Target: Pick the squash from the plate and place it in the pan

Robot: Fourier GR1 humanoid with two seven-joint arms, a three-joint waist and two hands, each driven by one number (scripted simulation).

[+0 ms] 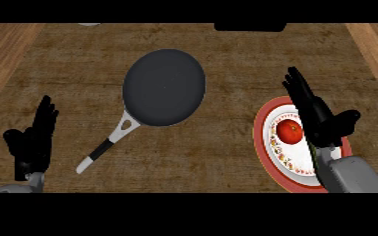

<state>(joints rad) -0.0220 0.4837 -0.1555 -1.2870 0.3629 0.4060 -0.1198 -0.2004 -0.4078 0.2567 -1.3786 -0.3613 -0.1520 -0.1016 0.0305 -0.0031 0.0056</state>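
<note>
Right hand (319, 115) hovers open-fingered over the plate (267, 152), just beside the red squash (289, 131), which looks round and may roll away when pinched.

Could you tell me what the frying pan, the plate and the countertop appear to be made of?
Frying pan: probably non-stick coated metal, judging by its matte, dark grey, even surface; its handle looks pale metal with a black grip. Plate: likely glazed ceramic, smooth white with a red rim and a patterned band. Countertop: seemingly wood, brown with a fine streaky grain and a dull finish.
</note>
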